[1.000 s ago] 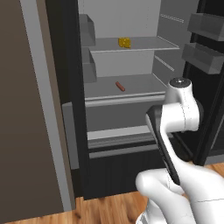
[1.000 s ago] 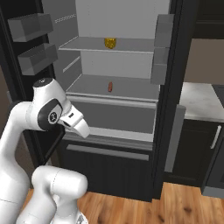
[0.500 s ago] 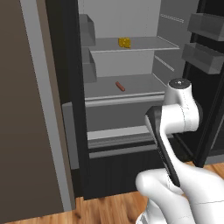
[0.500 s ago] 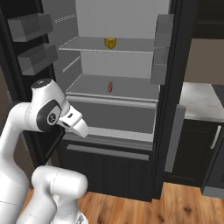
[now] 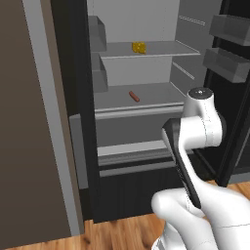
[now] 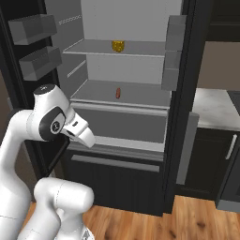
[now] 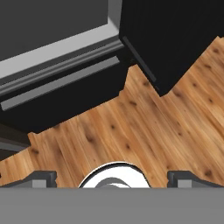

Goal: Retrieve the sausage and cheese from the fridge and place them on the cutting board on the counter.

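Note:
The fridge [image 5: 146, 73] stands open in front of me, its light grey inside [image 6: 131, 18] showing. The yellow cheese [image 5: 138, 47] [image 6: 118, 45] lies on the upper shelf. One shelf lower rests the reddish-brown sausage [image 5: 134, 96] [image 6: 118, 93]. My arm is folded low in front of the fridge, well short of both shelves. In the hand view my gripper [image 7: 114, 178] points down at the wooden floor [image 7: 144, 131], open, its fingertips [image 7: 41, 177] far apart with nothing between them. A corner of the marbled counter [image 6: 211, 110] appears to the right. The cutting board is out of view.
Both fridge doors hang open, with grey bins on the right-hand door [image 5: 227, 61] and on the left-hand one [image 6: 33, 28]. A closed drawer front [image 5: 132, 132] sits under the lower shelf. A brown cabinet panel [image 5: 19, 122] stands at the left. Black cabinets [image 6: 220, 159] sit under the counter.

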